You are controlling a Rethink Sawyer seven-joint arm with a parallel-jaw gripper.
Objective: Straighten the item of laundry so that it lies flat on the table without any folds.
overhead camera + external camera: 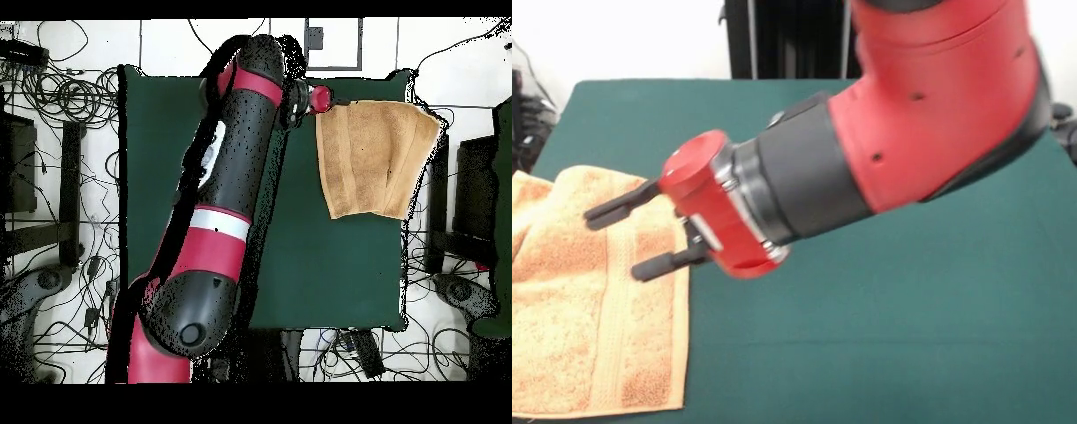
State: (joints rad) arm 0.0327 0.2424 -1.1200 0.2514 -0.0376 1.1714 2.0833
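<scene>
Green table, orange towel partly folded near its edge, pincer spread open, empty

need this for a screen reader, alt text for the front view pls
A red and black robot arm's open gripper hovers over the edge of an orange towel lying partly folded at the left of a green table.

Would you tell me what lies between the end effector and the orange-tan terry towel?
Nothing: in the front view the open end effector overlaps the towel edge, with no object between.
</scene>
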